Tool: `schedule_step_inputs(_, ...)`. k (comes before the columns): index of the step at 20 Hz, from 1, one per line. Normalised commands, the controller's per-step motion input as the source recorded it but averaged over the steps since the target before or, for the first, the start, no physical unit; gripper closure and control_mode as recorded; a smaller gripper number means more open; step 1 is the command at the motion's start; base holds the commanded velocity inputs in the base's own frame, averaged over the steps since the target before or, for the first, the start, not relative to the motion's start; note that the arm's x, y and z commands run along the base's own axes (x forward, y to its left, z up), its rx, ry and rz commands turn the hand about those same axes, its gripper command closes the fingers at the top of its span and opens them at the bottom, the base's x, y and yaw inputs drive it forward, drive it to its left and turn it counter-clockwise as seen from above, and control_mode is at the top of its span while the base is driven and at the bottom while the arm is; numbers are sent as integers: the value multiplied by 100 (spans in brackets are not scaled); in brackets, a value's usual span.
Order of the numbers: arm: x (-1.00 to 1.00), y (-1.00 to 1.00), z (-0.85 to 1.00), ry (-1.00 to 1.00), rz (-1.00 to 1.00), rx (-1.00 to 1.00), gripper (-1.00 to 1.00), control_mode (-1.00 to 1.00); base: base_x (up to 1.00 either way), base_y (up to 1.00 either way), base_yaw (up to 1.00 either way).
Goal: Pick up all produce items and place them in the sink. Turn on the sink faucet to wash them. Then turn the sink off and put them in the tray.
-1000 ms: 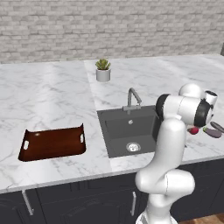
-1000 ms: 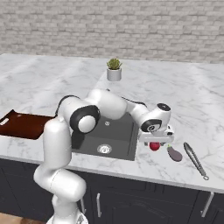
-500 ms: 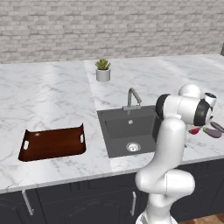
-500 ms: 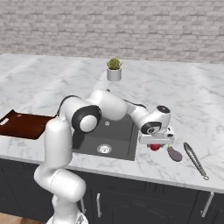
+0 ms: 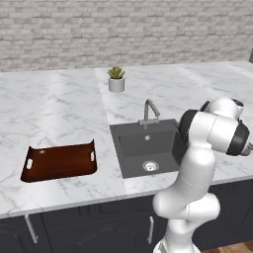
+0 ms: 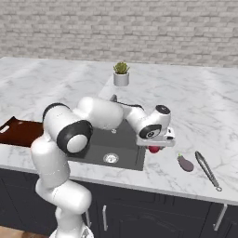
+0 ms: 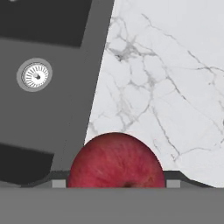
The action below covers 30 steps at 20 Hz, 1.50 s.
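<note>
**Red fruit between my fingers at the sink's right rim**

Above the sink's right rim, my pincer (image 6: 155, 148) is carrying the round red fruit (image 6: 154, 149). From the right base camera the fruit is peeking out directly beneath my hand, close beside the basin's edge. Through the hand camera the red fruit (image 7: 116, 161) is sitting low and centred, between my two finger tips, with the sink's dark wall and its round silver drain (image 7: 34, 75) lying off to one side and white marble on the other. My jaws are standing against both flanks of the fruit and are gripping it, clear of the counter.

The elongated purple vegetable (image 6: 185, 163) is lying on the counter near the fruit, further from the basin, apart from my hand. A pair of metal tongs (image 6: 207, 169) is lying just beyond it.

The sink faucet (image 5: 149, 109) is standing at the back rim of the basin. The tray (image 5: 60, 161) is resting on the counter left of the sink, well apart from it. A potted succulent (image 5: 116, 79) is standing behind the faucet toward the brick wall (image 5: 123, 29).
</note>
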Motion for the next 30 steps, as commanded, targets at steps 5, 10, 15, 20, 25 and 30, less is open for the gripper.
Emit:
schedule_step_inputs(5,-14,99,45,-1,-12,-2,100,-100,0,0,0)
schedule_step_inputs(10,-10,97,29,0,-10,0,100,-100,0,0,0)
schedule_step_inputs(15,-5,55,0,1,-1,0,100,-100,0,0,0)
schedule_step_inputs(20,0,29,-10,1,1,0,100,-100,0,0,0)
schedule_step_inputs(25,7,24,-13,0,0,2,100,-100,0,0,0)
schedule_step_inputs(30,16,4,-10,0,0,2,100,-100,0,0,0)
